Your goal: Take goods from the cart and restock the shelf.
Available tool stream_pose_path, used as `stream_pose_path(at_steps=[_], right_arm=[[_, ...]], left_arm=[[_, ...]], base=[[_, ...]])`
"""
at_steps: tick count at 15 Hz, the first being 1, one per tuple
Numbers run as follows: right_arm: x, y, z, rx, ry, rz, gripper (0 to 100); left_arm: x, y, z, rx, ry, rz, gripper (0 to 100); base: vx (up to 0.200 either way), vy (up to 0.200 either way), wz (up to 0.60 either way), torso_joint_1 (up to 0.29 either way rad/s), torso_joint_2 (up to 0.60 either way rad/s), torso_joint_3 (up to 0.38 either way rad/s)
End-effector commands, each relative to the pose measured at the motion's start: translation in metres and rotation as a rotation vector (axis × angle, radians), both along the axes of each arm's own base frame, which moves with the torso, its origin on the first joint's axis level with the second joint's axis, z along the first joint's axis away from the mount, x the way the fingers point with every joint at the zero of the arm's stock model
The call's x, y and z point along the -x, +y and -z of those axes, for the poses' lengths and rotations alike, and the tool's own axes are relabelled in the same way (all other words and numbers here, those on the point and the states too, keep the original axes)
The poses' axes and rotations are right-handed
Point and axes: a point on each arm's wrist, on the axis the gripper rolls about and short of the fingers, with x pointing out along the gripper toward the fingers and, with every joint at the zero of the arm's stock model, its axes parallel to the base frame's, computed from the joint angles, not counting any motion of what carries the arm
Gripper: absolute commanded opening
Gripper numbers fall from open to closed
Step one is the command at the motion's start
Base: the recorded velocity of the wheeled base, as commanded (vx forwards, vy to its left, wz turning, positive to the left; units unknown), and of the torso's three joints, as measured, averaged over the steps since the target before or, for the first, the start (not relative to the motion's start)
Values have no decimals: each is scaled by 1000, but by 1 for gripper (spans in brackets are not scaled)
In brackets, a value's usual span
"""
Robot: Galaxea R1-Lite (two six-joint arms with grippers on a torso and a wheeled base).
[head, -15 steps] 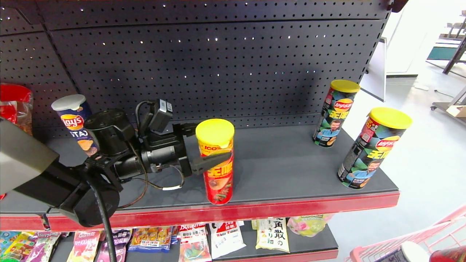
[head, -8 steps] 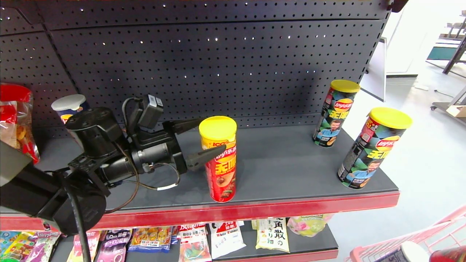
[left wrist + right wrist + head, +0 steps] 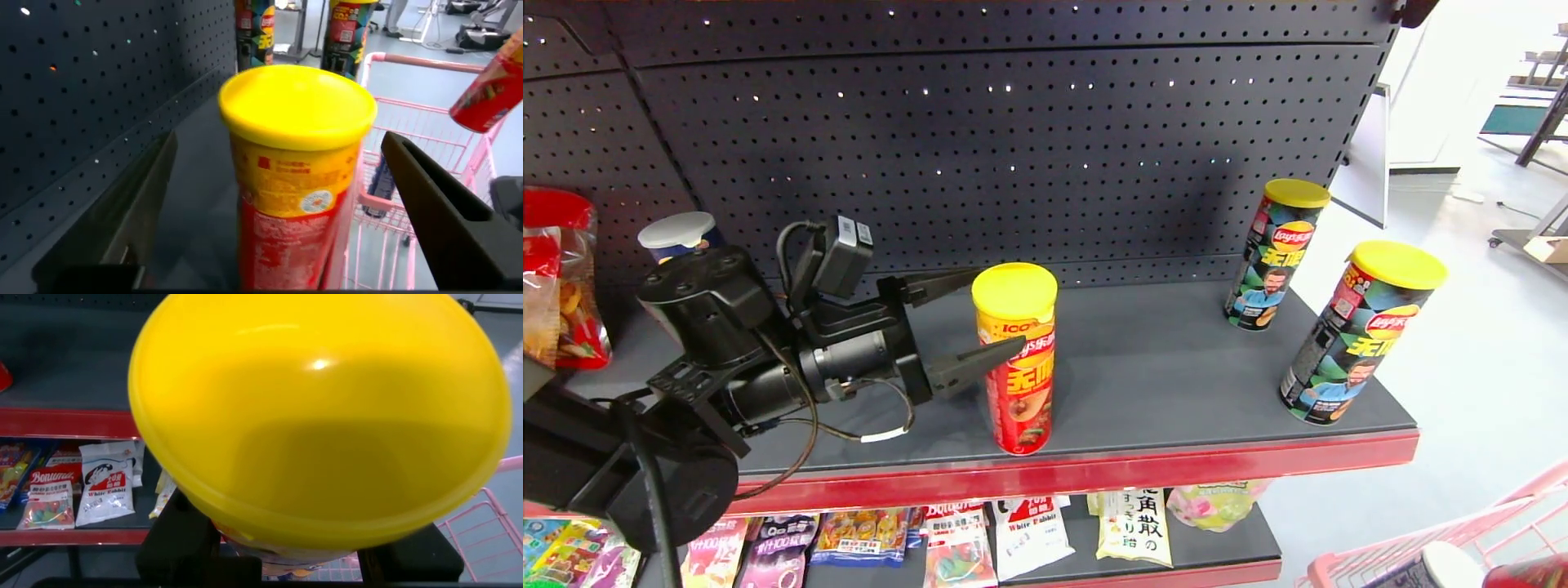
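One red can (image 3: 1017, 359) — upright, lid up

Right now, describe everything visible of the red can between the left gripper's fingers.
The red can is a tall tube, seemingly cardboard, with a printed red body, a yellow upper band and a shut yellow plastic lid. It stands upright near the front edge of the dark shelf, apart from other cans. The left gripper is open around its upper part, a finger on each side; the left wrist view shows gaps, so only the shelf touches it.
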Motion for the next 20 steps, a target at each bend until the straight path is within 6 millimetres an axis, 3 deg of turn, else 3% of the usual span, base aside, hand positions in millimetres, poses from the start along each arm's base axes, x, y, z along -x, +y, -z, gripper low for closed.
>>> stream_pose_path(at_steps=[1,6,11,14,18,20], right_arm=[[-1,0,1,1,6,-1,0],[-8,1,-1,5,53,-19,0],[-32,2,-20,39,156,14,0],[-54,4,-26,71,239,-18,0],[-66,6,-34,72,281,-67,0],[-70,9,-34,70,293,-177,0]], left_arm=[[10,2,-3,1,-2,6,100],[41,16,1,-14,41,-6,100],[72,40,-8,-13,93,-232,100],[112,58,-16,-55,186,-391,100],[188,90,-25,-136,298,-538,100],[223,107,-21,-184,344,-674,100]], base=[[0,0,0,0,0,0],[0,0,0,0,0,0],[0,0,0,0,0,0],[0,0,0,0,0,0],[0,0,0,0,0,0],[0,0,0,0,0,0]])
